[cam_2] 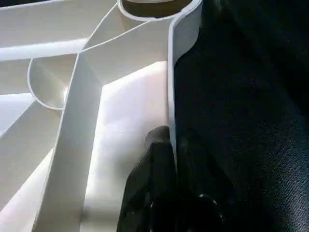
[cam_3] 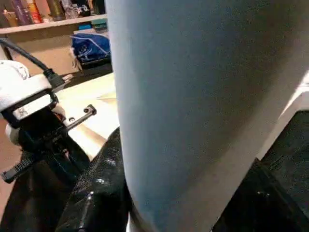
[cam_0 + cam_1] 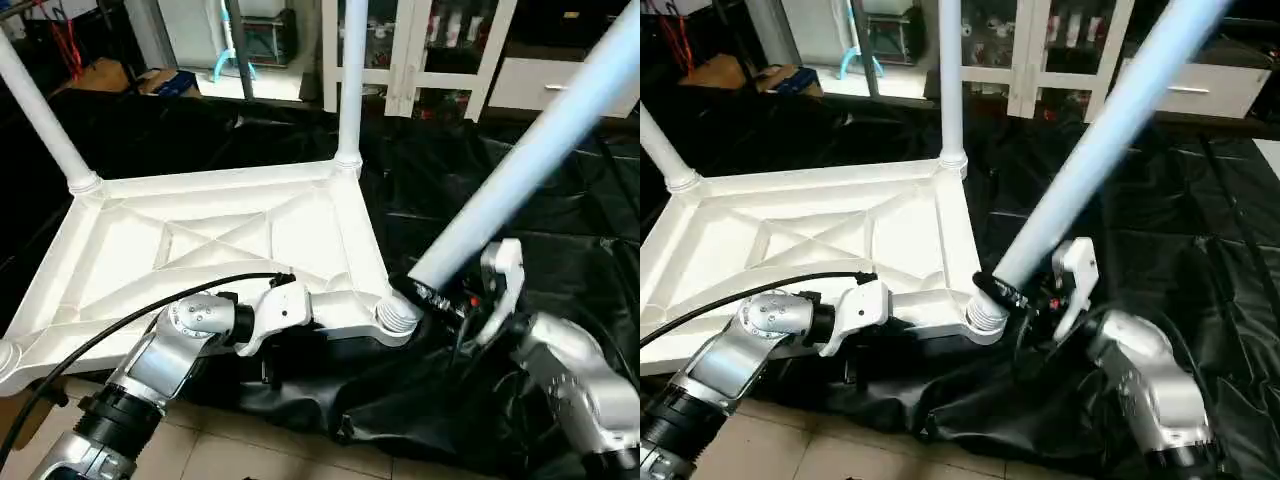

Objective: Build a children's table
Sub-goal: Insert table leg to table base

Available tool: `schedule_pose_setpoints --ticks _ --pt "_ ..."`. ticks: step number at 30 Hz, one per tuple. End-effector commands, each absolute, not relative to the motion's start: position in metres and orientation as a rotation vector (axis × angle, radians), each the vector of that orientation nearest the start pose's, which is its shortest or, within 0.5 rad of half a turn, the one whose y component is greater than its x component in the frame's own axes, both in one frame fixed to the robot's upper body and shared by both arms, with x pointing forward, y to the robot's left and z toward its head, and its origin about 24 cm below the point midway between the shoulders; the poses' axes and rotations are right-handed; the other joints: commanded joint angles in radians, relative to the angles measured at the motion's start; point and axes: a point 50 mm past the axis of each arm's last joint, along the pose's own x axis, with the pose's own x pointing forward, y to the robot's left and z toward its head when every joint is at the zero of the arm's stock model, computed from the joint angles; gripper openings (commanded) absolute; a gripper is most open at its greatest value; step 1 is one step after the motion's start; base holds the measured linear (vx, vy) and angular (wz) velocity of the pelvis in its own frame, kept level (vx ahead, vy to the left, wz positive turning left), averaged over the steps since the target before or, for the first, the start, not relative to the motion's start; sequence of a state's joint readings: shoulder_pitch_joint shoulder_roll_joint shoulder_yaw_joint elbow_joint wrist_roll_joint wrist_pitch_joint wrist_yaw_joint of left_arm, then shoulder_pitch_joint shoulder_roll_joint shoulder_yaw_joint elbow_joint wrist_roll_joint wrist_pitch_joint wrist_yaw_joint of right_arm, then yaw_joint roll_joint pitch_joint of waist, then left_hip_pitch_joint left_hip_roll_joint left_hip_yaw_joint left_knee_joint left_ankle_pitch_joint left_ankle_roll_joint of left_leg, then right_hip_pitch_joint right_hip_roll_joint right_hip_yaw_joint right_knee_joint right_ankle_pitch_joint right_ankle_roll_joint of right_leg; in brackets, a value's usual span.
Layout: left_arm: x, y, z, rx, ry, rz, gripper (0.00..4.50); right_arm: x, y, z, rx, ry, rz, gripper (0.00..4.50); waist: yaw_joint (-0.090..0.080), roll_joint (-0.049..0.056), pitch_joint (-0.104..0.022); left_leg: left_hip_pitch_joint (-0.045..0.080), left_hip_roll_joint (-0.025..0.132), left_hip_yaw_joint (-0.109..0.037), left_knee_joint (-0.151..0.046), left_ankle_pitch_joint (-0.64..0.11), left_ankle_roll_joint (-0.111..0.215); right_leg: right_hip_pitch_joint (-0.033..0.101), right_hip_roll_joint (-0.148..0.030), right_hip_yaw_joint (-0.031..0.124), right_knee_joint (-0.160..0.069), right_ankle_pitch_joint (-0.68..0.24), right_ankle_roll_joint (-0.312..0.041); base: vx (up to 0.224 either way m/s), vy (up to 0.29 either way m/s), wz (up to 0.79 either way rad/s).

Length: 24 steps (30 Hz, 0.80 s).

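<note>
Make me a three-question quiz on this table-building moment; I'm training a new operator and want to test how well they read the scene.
1. True or false: the leg held by the right gripper stands upright in its corner socket.
2. How many legs already stand upright in the table top?
3. What does the left gripper pinch? A) a leg B) the table top's rim wall C) the black sheet

Key:
1. False: it leans steeply, its lower end at the socket.
2. Three, at the far corners and the near left one.
3. B
</note>
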<state>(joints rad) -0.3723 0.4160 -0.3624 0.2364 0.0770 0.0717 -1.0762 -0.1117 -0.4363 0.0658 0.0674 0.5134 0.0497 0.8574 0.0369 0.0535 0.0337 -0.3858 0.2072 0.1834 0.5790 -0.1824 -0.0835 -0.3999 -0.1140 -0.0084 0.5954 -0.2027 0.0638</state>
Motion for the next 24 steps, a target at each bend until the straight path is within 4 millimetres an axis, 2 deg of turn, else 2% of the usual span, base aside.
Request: schedule_pose_setpoints --ticks 1,3,7,10,17,18,23,24 --pt "0.273 0.12 0.035 0.506 0.33 -1.329 0.01 0.254 -0.195 0.067 -0.007 0.0 0.83 1.85 -0.005 -0.025 -0.032 0.01 0.006 0.008 -0.069 -0.225 0.087 0.028 0.005 0.002 -0.071 -0.156 -0.219 0.0 0.0 0.0" --pt "0.273 0.12 0.035 0.507 0.331 -1.328 0.01 0.251 -0.194 0.065 -0.018 0.012 0.845 1.85 -0.006 -0.027 -0.032 0.011 0.006 0.009 -0.069 -0.225 0.092 0.027 0.006 0.003 -0.072 -0.147 -0.219 0.0 0.0 0.0" --pt "0.274 0.119 0.035 0.51 0.332 -1.329 0.01 0.246 -0.19 0.058 -0.058 0.048 0.89 1.85 -0.005 -0.023 -0.031 0.011 0.007 0.009 -0.071 -0.238 0.09 0.026 0.005 0.002 -0.074 -0.16 -0.215 0.0 0.0 0.0" --pt "0.275 0.119 0.035 0.517 0.333 -1.332 0.01 0.24 -0.183 0.05 -0.12 0.121 0.984 1.85 -0.004 -0.022 -0.03 0.012 0.007 0.009 -0.072 -0.247 0.087 0.025 0.006 0.003 -0.076 -0.172 -0.21 0.0 0.0 0.0" --pt "0.275 0.117 0.035 0.523 0.333 -1.335 0.01 0.235 -0.175 0.044 -0.181 0.257 1.16 1.85 0.001 -0.027 -0.031 0.012 0.009 0.011 -0.069 -0.226 0.104 0.026 0.004 0.003 -0.075 -0.154 -0.212 0.0 0.0 0.0" --pt "0.275 0.116 0.035 0.524 0.333 -1.336 0.01 0.236 -0.173 0.045 -0.188 0.279 1.19 1.85 0.001 -0.03 -0.032 0.009 0.007 0.011 -0.068 -0.208 0.111 0.031 0.003 0.002 -0.071 -0.14 -0.217 0.0 0.0 0.0" --pt "0.275 0.115 0.034 0.526 0.334 -1.339 0.01 0.241 -0.169 0.046 -0.184 0.364 1.285 1.85 0.002 -0.032 -0.031 0.01 0.009 0.014 -0.068 -0.21 0.118 0.029 0.001 0.001 -0.073 -0.17 -0.215 0.0 0.0 0.0" --pt "0.275 0.114 0.034 0.525 0.334 -1.34 0.01 0.242 -0.167 0.045 -0.184 0.401 1.321 1.85 0.003 -0.037 -0.03 0.013 0.011 0.017 -0.068 -0.215 0.119 0.025 0.001 0.002 -0.075 -0.178 -0.212 0.0 0.0 0.0"
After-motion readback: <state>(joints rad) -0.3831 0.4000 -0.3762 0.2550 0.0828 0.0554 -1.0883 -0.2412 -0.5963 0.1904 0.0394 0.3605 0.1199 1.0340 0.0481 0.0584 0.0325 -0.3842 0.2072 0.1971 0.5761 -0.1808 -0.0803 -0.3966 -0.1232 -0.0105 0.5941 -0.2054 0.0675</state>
